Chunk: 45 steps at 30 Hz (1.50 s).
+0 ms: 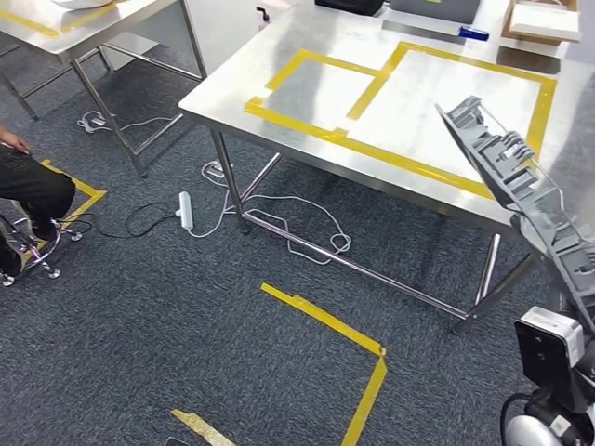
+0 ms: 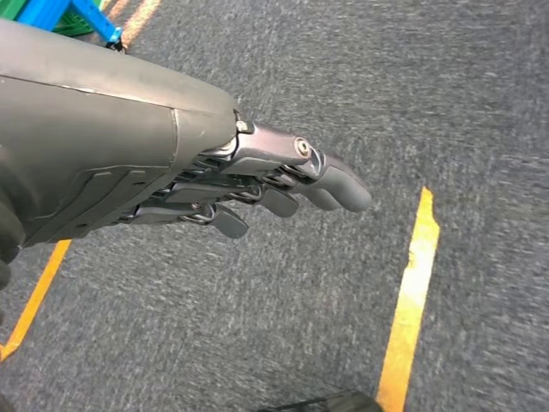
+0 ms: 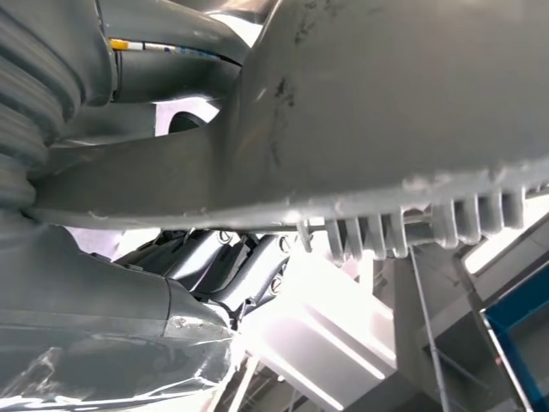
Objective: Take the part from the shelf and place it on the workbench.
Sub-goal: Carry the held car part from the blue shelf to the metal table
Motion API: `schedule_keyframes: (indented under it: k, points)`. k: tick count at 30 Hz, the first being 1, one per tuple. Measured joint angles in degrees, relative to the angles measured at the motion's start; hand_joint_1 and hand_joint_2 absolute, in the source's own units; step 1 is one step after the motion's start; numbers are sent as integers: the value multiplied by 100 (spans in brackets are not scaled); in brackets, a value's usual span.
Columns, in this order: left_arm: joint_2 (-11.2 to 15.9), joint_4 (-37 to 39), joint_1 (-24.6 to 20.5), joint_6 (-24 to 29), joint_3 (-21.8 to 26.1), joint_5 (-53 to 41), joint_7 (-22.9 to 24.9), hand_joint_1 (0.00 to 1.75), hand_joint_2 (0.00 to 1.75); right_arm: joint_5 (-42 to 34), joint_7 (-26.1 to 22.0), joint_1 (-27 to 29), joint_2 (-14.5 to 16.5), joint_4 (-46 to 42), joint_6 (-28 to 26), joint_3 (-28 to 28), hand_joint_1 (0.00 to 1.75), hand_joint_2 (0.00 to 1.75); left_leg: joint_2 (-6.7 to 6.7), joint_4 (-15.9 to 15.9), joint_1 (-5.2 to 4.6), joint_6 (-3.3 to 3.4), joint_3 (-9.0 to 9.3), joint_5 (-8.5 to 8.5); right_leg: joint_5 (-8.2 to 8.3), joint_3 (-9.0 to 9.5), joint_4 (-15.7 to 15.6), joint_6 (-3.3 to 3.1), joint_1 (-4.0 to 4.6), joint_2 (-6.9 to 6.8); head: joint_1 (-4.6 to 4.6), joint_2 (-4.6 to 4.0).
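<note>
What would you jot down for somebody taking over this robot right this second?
Right hand: holds the grey part raised at the robot's right, near the workbench edge, not yet set down.
Left hand: holds nothing, fingers straight, hanging over the carpet.
Done: part is off the shelf and carried to the bench.
Left: bring it over the yellow-taped area, lay it down, let go.

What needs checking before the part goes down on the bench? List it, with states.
1. Part held: ok; the right hand has fingers curled under it.
2. Grip secure: cannot tell; contact is mostly hidden.
3. Taped zone on the bench free: ok; nothing lies inside it.
4. Part over the bench: not ok; it hangs tilted at the near edge.
5. Left hand clear: ok; it holds nothing, hanging above the carpet.
6. Cables under the bench: cannot tell whether they cross the path.
</note>
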Motion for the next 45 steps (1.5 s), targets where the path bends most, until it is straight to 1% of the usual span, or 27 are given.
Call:
schedule_keyframes:
  k: [2,3,4,5,7,8,10,12,14,17,18,19,20,22,24,27,29,32,33,34,35,36,38,39,40,43,45]
  points:
    - [4,0,9,-7,-3,-4,-8,0,175,-11,-7,-11,0,2,0,43,175,175,-92,768,0,-7,-359,-339,-4,-1,2,-27,8,46,-14,0]
    - [6,0,19,-8,-4,-8,-10,0,175,-16,-10,-12,0,4,0,62,175,175,-102,1031,-1,1,-496,-395,-6,3,3,-33,15,77,-14,0]
    - [8,0,29,-9,-4,-10,-10,0,175,-22,-15,-11,0,7,0,77,175,175,-108,1105,-3,19,-550,-335,-7,9,4,-35,23,112,-15,0]
    - [10,0,36,-10,-5,-13,-10,0,175,-30,-20,-10,0,11,0,88,175,175,-118,967,-6,47,-508,-170,-9,19,4,-37,32,150,-15,0]
    - [24,0,37,-10,-6,-13,-10,0,175,-42,-31,-13,0,15,0,101,175,175,-192,270,-26,137,-222,267,-14,36,7,-33,48,212,-13,0]
    - [32,0,34,-17,-7,-15,-14,0,175,-47,-38,-16,0,16,0,106,175,175,-233,-68,-34,177,-82,399,-19,31,17,-22,59,239,-11,0]
    - [43,0,28,-49,-10,-22,-23,0,175,-59,-58,-17,-1,17,0,118,175,175,-283,-392,-48,206,37,438,-17,-8,29,22,66,269,-7,0]
    - [39,1,26,-88,-14,-28,-29,0,175,-71,-78,-11,-4,17,0,138,175,175,-266,-458,-38,215,43,435,-16,-47,27,82,55,276,-8,0]
    - [43,2,27,-126,-18,-31,-37,0,175,-94,-99,-22,-19,18,-1,163,175,175,-244,-505,-16,255,52,471,-155,-148,215,133,49,222,8,0]
    - [55,2,29,-179,-23,-33,-48,0,175,-142,-137,-46,-43,27,-1,209,175,175,-209,-517,-16,283,52,483,-668,-631,1266,186,41,133,34,0]
    - [56,2,31,-189,-24,-34,-50,0,175,-153,-143,-41,-44,36,0,224,175,175,-198,-516,-19,284,52,482,-753,-769,1556,197,40,127,32,0]
    - [56,2,33,-193,-25,-34,-50,0,175,-162,-144,-36,-44,45,0,237,175,175,-191,-514,-20,285,53,480,-733,-818,1653,204,40,125,33,0]
    - [56,2,33,-196,-25,-34,-51,0,175,-171,-141,-34,-45,55,1,253,175,175,-187,-513,-20,284,58,479,-603,-752,1514,203,40,120,35,0]
    - [55,2,32,-198,-26,-34,-51,0,175,-179,-115,-40,-64,66,4,291,175,175,-187,-511,-21,271,74,472,-228,-368,742,181,42,82,36,0]
    - [55,2,33,-200,-26,-33,-50,0,175,-122,-60,-63,-89,79,7,331,175,175,-187,-496,-44,226,67,468,-46,-38,121,131,60,43,31,0]
    - [59,2,40,-214,-27,-33,-50,0,175,116,-16,-67,-96,95,3,370,175,175,-177,-488,-57,133,46,476,-31,20,2,46,73,53,24,0]
    - [66,2,36,-226,-30,-39,-54,0,175,274,-16,-68,-96,96,2,408,175,175,-175,-356,-49,68,0,364,-10,34,-28,-23,52,59,7,0]
    - [71,2,38,-256,-35,-57,-61,0,175,415,-10,-83,-96,103,2,479,175,175,-179,612,-24,-4,-434,-141,-10,47,-43,-92,43,58,-24,0]
    - [71,2,44,-263,-36,-62,-62,0,175,464,-10,-84,-95,109,2,498,175,175,-179,950,-18,-16,-598,-261,-14,49,-42,-98,46,61,-22,0]
    - [71,2,49,-267,-37,-65,-62,0,175,514,-16,-84,-91,116,2,512,175,175,-179,1121,-17,-19,-688,-274,-17,53,-41,-100,48,67,-22,0]
    - [71,2,53,-268,-38,-67,-62,0,175,560,-27,-84,-85,122,2,519,175,175,-179,1076,-18,-13,-677,-171,-19,61,-40,-98,50,76,-23,0]
    - [73,2,54,-268,-39,-67,-63,0,175,597,-44,-85,-78,126,2,523,175,175,-179,816,-19,3,-560,23,-24,75,-39,-92,52,85,-23,0]
    - [82,2,51,-268,-39,-67,-64,0,175,638,-73,-92,-69,127,2,524,175,175,-183,37,-29,62,-189,405,-46,100,-31,-62,67,101,-23,0]
    - [87,2,45,-268,-40,-68,-67,0,175,646,-82,-97,-67,127,1,524,175,175,-183,-254,-38,89,-52,489,-57,98,-23,-38,76,107,-21,0]
    - [92,2,41,-268,-40,-69,-71,0,175,650,-86,-103,-65,127,1,525,175,175,-183,-418,-49,113,20,503,-66,88,-17,-12,82,110,-17,0]
    - [89,2,45,-268,-44,-72,-83,0,175,656,-91,-114,-48,127,0,530,175,175,-177,-505,-56,182,41,476,-92,62,-7,79,69,108,-16,0]
    - [84,2,44,-266,-51,-74,-87,0,175,649,-115,-119,-42,127,0,535,175,175,-172,-553,-32,244,68,491,-260,-85,268,133,58,98,11,0]
